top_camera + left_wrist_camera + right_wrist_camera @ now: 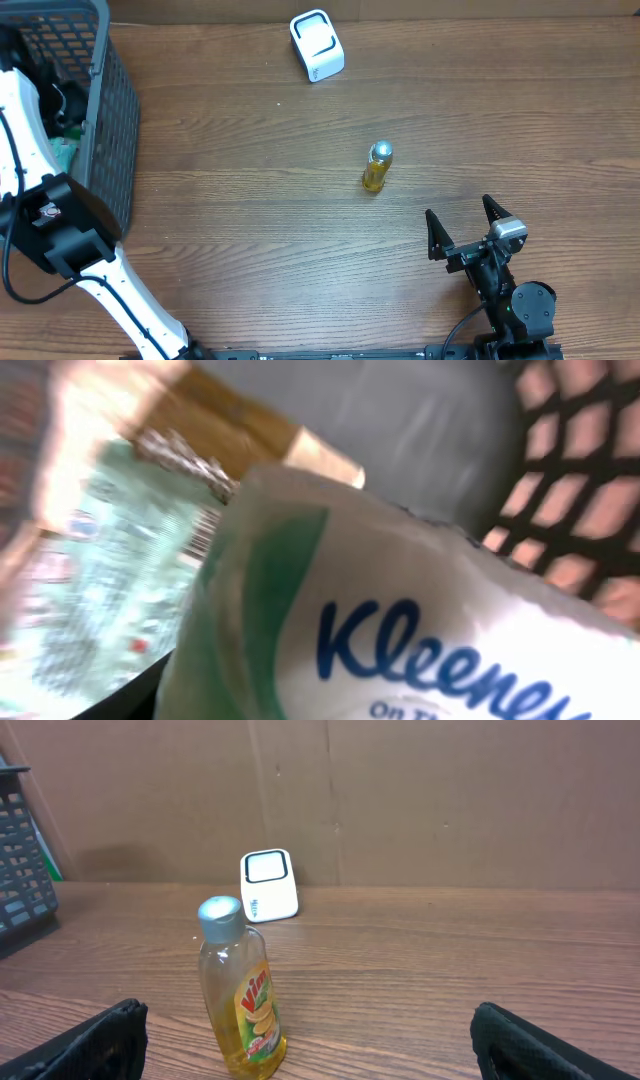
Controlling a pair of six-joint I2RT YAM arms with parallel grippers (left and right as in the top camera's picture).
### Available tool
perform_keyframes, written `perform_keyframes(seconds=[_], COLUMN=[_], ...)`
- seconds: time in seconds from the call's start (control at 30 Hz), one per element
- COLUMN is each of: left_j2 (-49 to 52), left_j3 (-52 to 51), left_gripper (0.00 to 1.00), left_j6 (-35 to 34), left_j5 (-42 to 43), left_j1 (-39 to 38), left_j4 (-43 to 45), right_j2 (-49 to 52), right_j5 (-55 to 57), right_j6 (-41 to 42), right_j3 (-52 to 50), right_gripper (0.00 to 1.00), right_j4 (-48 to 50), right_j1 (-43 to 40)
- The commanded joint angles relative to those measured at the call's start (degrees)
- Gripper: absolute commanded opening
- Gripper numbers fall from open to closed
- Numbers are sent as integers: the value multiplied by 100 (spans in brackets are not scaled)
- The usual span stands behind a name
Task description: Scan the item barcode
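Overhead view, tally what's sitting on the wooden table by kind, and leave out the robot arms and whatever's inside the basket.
Vim dish soap bottle: 1
White barcode scanner: 1
Dark mesh basket: 1
Total: 3

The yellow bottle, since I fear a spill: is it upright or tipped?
Upright: the bottle stands on its base on the table, grey cap on top.

Yellow bottle (245,1010) — white scanner (316,45) — dark mesh basket (115,140)
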Motion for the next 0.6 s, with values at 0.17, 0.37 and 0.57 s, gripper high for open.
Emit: perform_keyframes(seconds=[0.17,0.37,0.57], left_j2=[-1510,-2330,-3016], left_j3=[664,664,664], left_gripper=[44,42,40], left_j6=[-756,-1198,-1239], left_j5=[24,348,1193], left_j1=[-11,-37,-352], left_j4=[-33,-46,-507], right_j2=[-61,-61,-61], right_j5=[-28,-28,-28], right_j6=[-7,-7,-7], right_j3=[-61,-61,-61], right_gripper=[100,100,100], right_j4=[22,22,24], right_j1=[-13,-13,-13])
